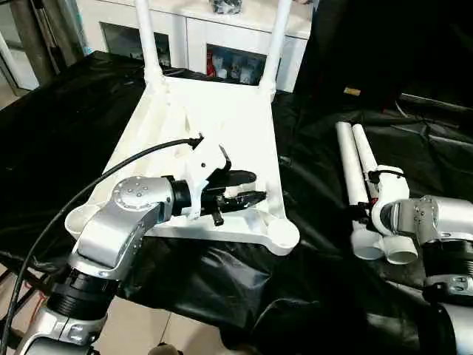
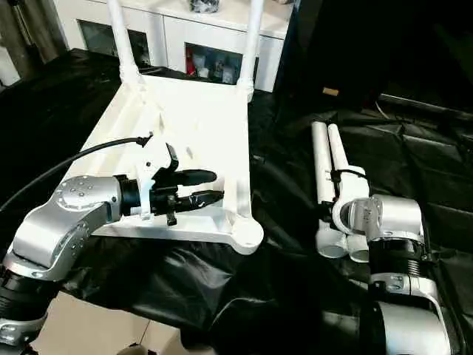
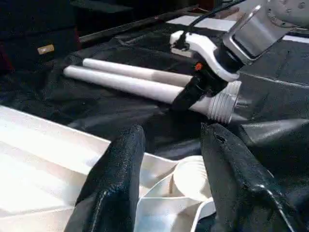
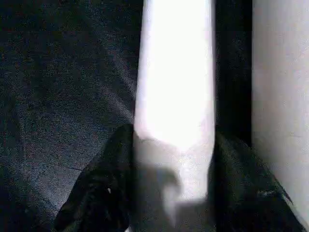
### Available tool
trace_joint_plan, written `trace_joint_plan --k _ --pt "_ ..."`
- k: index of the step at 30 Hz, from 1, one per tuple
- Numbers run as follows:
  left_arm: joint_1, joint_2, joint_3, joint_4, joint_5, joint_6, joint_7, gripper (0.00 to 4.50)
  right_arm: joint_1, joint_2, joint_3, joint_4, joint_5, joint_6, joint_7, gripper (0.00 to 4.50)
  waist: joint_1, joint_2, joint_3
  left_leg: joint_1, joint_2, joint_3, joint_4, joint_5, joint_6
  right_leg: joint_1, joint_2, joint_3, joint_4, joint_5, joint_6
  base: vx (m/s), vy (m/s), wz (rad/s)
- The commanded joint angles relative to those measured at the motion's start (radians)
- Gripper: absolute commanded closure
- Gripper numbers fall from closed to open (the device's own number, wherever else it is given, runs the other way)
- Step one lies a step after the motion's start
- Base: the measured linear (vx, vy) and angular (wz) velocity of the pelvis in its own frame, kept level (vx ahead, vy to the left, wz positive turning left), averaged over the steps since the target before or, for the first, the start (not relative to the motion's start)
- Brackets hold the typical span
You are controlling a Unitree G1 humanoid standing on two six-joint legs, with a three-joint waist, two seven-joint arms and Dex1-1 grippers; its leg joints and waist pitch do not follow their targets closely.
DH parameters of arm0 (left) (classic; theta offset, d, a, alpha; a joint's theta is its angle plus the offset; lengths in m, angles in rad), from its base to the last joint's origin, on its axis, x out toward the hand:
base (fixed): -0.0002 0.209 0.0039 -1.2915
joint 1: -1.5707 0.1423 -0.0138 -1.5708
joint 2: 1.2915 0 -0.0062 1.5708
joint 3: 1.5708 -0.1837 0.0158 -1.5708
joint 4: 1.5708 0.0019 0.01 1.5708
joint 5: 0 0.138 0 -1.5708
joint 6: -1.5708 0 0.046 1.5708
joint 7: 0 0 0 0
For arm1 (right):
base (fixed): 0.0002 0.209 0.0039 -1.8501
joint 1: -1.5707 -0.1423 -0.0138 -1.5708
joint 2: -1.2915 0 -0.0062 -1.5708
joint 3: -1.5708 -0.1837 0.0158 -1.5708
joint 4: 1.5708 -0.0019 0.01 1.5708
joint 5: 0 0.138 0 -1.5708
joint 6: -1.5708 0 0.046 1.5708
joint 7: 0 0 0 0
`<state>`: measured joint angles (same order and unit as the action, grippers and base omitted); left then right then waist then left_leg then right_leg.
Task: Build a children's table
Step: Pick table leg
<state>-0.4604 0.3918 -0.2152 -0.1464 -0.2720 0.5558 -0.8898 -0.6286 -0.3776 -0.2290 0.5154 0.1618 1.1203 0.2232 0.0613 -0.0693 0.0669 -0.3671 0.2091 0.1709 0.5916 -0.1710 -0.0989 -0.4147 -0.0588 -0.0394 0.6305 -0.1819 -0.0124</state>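
The white tabletop [image 1: 214, 118] lies ribbed side up on the black-draped work table. Two white legs [image 1: 144, 37] [image 1: 275, 44] stand upright in its far corner sockets. The near right socket [image 1: 283, 235] holds nothing. My left gripper [image 1: 259, 186] hovers open just over the tabletop's near end, its fingers [image 3: 116, 188] pointing toward that socket. Two loose legs [image 1: 353, 166] lie side by side to the right. My right gripper [image 4: 171, 193] is shut on one of them near its threaded end [image 3: 222, 104], with black fingers [image 4: 104, 193] pressed on both sides of the tube.
A black cable [image 1: 74, 200] loops from my left wrist over the near left corner. A white cabinet [image 1: 222, 37] stands behind the work table. The table's front edge [image 1: 222, 310] drops to tiled floor. A fold of dark cloth [image 1: 443, 126] rises at the far right.
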Motion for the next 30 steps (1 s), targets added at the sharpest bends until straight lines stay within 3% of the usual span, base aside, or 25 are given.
trace_joint_plan --k 1,7,9,12,14,20,23,28,30 --pt "0.009 0.011 -0.031 -0.010 0.040 0.010 0.022 2.36 -0.010 -0.006 -0.016 0.026 0.006 -0.011 -0.009 2.55 0.003 -0.002 -0.076 0.006 0.006 0.011 -0.056 -0.125 -0.031 0.060 -0.050 0.036 -0.071 -0.166 -0.144 0.000 0.000 0.00" --pt "-0.018 -0.037 -0.005 0.035 0.037 0.015 0.086 2.36 -0.025 0.002 -0.051 0.036 0.026 -0.040 -0.012 2.62 0.002 0.002 -0.077 0.006 0.004 0.010 -0.054 -0.133 -0.037 0.061 -0.049 0.036 -0.073 -0.171 -0.142 0.000 0.000 0.00" --pt "-0.039 -0.069 0.025 0.067 0.021 0.006 0.116 2.36 -0.034 0.015 -0.082 0.019 0.055 -0.042 -0.004 2.63 0.003 0.009 -0.077 0.006 0.003 0.010 -0.054 -0.142 -0.037 0.060 -0.049 0.036 -0.074 -0.172 -0.142 0.000 0.000 0.00" --pt "-0.104 -0.130 0.081 0.159 -0.002 0.039 0.189 2.36 -0.036 0.046 -0.114 -0.037 0.130 -0.086 0.074 2.63 0.003 0.007 -0.079 0.005 0.001 0.009 -0.052 -0.154 -0.026 0.063 -0.049 0.035 -0.077 -0.175 -0.143 0.000 0.000 0.00" --pt "-0.130 -0.156 0.103 0.188 -0.020 0.056 0.209 2.36 -0.028 0.055 -0.107 -0.060 0.150 -0.103 0.112 2.63 0.005 0.005 -0.080 0.004 0.004 0.007 -0.052 -0.136 -0.017 0.064 -0.053 0.034 -0.075 -0.162 -0.151 0.000 0.000 0.00" --pt "-0.252 -0.301 0.208 0.344 -0.169 0.152 0.238 2.36 0.069 0.114 -0.034 -0.251 0.260 -0.288 0.377 2.63 0.019 0.003 -0.084 0.003 0.006 0.009 -0.047 -0.101 0.029 0.067 -0.057 0.034 -0.069 -0.086 -0.198 0.000 0.000 0.00" --pt "-0.295 -0.340 0.230 0.431 -0.185 0.172 0.245 2.36 0.113 0.126 0.003 -0.342 0.309 -0.302 0.475 2.63 0.031 -0.001 -0.081 0.004 0.006 0.009 -0.050 -0.098 0.051 0.068 -0.054 0.033 -0.076 -0.100 -0.196 0.000 0.000 0.00" --pt "-0.344 -0.378 0.262 0.519 -0.202 0.182 0.272 2.36 0.158 0.142 0.032 -0.425 0.366 -0.305 0.559 2.63 0.036 -0.003 -0.077 0.006 0.007 0.007 -0.053 -0.130 0.035 0.065 -0.059 0.032 -0.084 -0.176 -0.183 0.000 0.000 0.00" --pt "-0.364 -0.401 0.296 0.530 -0.246 0.203 0.280 2.36 0.166 0.148 0.044 -0.440 0.379 -0.313 0.579 2.64 0.039 -0.001 -0.077 0.008 0.007 0.007 -0.053 -0.143 0.030 0.064 -0.061 0.031 -0.087 -0.206 -0.172 0.000 0.000 0.00"
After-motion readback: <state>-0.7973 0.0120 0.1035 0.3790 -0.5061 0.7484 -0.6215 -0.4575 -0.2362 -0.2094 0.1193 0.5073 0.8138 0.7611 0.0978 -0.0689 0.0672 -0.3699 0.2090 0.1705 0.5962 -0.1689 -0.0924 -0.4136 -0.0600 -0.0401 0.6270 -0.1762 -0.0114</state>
